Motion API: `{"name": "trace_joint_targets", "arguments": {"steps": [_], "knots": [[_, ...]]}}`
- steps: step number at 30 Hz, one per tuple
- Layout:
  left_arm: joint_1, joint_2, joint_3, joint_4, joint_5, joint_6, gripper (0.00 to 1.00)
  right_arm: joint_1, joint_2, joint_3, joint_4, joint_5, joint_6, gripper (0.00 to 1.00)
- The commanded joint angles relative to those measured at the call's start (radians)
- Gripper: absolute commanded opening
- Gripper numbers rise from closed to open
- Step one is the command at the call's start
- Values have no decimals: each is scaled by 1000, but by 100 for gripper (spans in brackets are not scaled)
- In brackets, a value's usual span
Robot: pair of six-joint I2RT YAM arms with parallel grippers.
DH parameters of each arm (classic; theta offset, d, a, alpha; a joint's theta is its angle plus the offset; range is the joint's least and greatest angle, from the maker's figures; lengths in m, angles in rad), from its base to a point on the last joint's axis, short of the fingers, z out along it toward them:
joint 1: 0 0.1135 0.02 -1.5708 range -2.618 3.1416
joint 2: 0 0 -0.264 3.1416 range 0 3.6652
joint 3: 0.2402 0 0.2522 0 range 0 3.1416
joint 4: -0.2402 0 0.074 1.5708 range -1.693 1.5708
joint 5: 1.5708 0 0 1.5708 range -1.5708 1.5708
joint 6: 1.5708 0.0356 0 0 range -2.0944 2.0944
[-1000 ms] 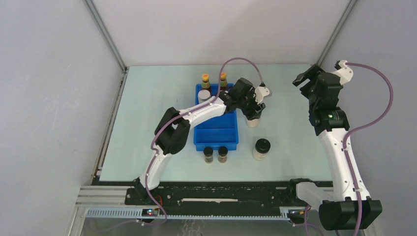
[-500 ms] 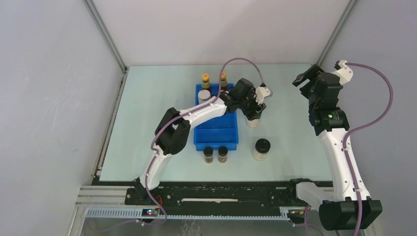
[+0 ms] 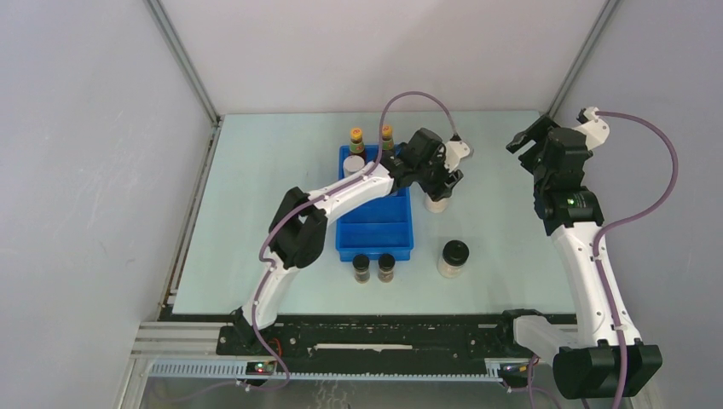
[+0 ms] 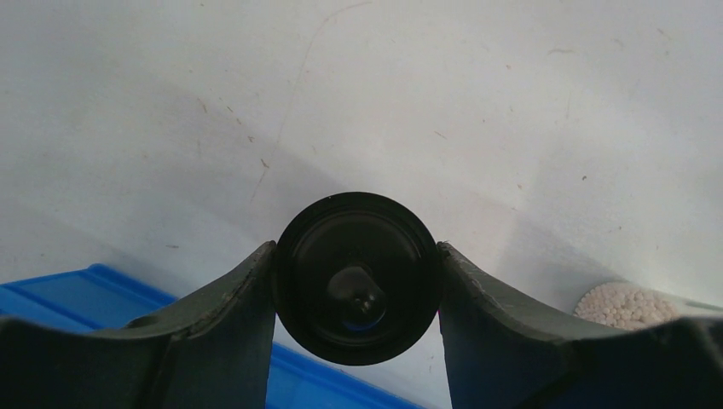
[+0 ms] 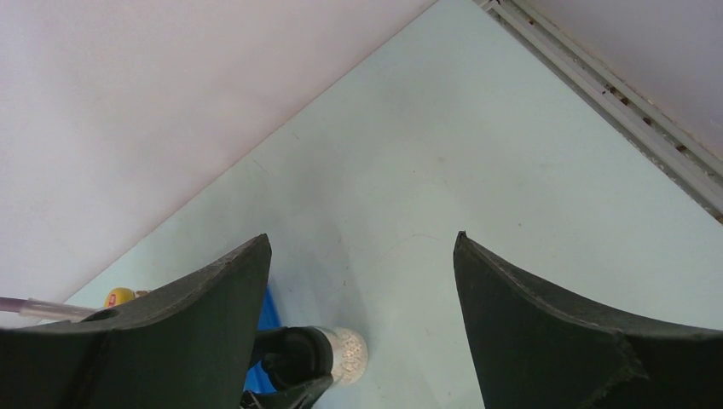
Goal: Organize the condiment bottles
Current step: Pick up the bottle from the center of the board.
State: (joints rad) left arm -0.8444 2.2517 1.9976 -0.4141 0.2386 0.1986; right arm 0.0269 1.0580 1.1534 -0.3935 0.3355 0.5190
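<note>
The left gripper (image 3: 437, 181) is clamped on a black-lidded jar (image 3: 436, 203), just off the right side of the blue tray (image 3: 375, 232) near its far end. In the left wrist view the left gripper (image 4: 356, 256) has its two dark fingers (image 4: 230, 298) pressed against opposite sides of the round black lid of the black-lidded jar (image 4: 356, 285), with a corner of the blue tray (image 4: 77, 290) below and to the left. Whether the jar's base touches the table (image 3: 256, 187) cannot be told. The right gripper (image 3: 523, 136) is raised near the far right corner of the table, well apart from every bottle. In its own wrist view the right gripper (image 5: 362, 247) has its jaws spread wide with only bare table (image 5: 426, 170) between them, and the black-lidded jar (image 5: 348, 351) shows small at the bottom edge. A second black-lidded jar (image 3: 453, 258) stands upright on the table to the right of the tray's near corner. Two small dark jars (image 3: 373, 267) stand side by side just in front of the tray's near edge. Two red sauce bottles (image 3: 371, 138) with yellow caps stand upright at the tray's far end; whether they are inside it or just behind it is unclear. A grey-lidded jar (image 3: 353, 164) sits in the tray's far left part, just beside the left arm.
</note>
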Motion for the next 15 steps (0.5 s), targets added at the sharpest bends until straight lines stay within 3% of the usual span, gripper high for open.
{"name": "trace_joint_targets", "arguments": {"steps": [1, 15], "knots": [[-3, -82, 99, 23, -54, -45, 0, 2, -4, -3, 0, 19, -11, 87], [-4, -238, 76, -49, -193, -135, 0, 2, -32, -14, -13, 13, -8, 87]]}}
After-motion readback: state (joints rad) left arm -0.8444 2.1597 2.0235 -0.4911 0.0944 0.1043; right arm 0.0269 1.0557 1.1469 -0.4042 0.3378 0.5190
